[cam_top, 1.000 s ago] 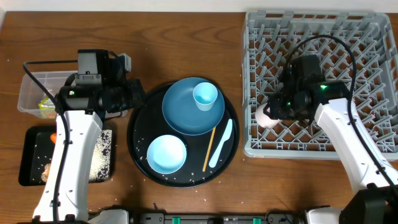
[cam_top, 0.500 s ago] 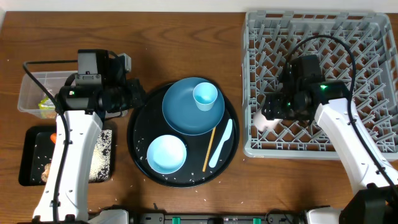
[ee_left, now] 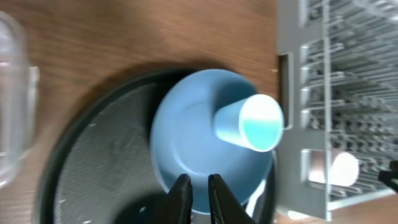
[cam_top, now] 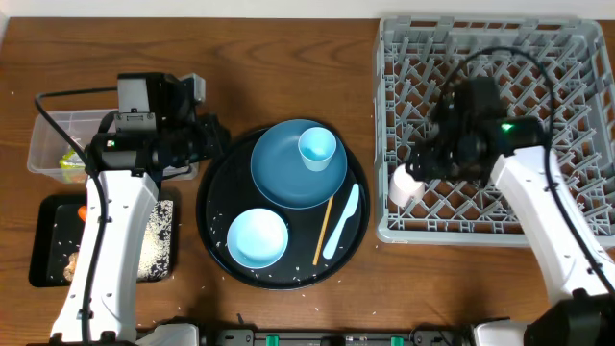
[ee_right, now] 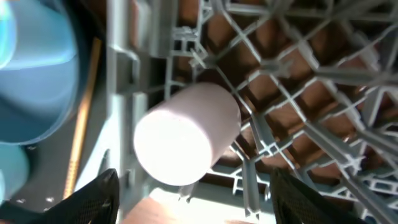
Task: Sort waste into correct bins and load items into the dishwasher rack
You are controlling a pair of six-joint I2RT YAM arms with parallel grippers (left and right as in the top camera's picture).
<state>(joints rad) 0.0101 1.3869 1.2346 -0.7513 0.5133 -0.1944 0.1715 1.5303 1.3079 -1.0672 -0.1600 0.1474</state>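
Roughly a third done, I'd judge. Pink cup (cam_top: 405, 185) sits upside down in the rack (cam_top: 577, 58), at its left edge nr the front-left corner. Right tool (ee_right: 193, 199) hangs released over it, fingers spread, not touching. Wrapper (cam_top: 69, 165) is in the clear tub (cam_top: 43, 144); carrot (cam_top: 83, 211) & rice (cam_top: 154, 245) in the flat black tray (cam_top: 43, 240), tabletop's left edge. Left to do: plate (cam_top: 283, 173), light blue cup (cam_top: 317, 147), bowl (cam_top: 258, 237), knife (cam_top: 344, 223), chopstick (cam_top: 323, 231), all on the round tray (cam_top: 216, 192). Left tool (ee_left: 199, 190) is clenched, empty, over the round tray's left rim.
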